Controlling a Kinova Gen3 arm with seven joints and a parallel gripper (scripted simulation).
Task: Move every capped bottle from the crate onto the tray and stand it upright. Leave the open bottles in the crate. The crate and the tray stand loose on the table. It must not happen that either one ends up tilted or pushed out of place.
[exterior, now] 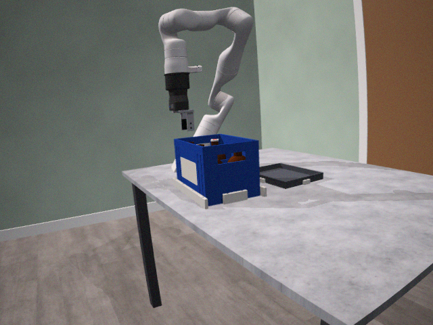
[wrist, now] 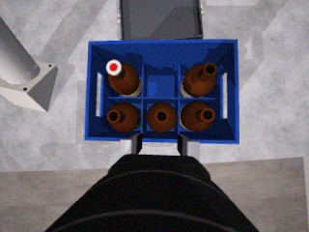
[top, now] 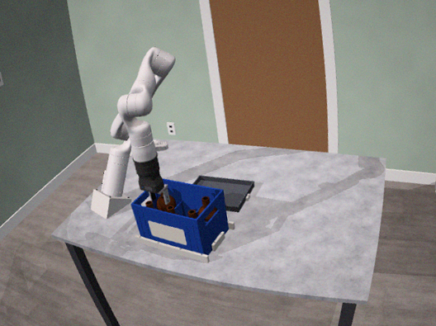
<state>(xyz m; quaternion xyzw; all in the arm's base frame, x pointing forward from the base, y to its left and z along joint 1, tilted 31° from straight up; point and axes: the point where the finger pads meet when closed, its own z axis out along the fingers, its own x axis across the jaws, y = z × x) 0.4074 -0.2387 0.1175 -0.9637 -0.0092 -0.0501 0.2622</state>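
A blue crate (top: pixel 203 228) (exterior: pixel 227 178) (wrist: pixel 164 44) has six compartments. In the wrist view, a brown bottle with a white and red cap (wrist: pixel 115 68) (exterior: pixel 214 141) stands in the far left compartment. Open brown bottles stand in the far right compartment (wrist: pixel 208 71) and in all three near ones (wrist: pixel 115 116) (wrist: pixel 160 116) (wrist: pixel 207 115). The far middle compartment is empty. The dark grey tray (top: pixel 236 190) (exterior: pixel 286 172) (wrist: pixel 160 19) lies empty just beyond the crate. My gripper (top: pixel 158 196) (exterior: pixel 187 124) (wrist: pixel 159 141) is open and empty. It hangs a little above the crate's rim on the side away from the tray.
The arm's white base (top: pixel 105 201) (wrist: pixel 29 87) stands on the table left of the crate. White cleats (top: pixel 218 241) (exterior: pixel 235 196) lie against the crate's foot. The grey table (top: pixel 307 228) extends wide to the right of crate and tray.
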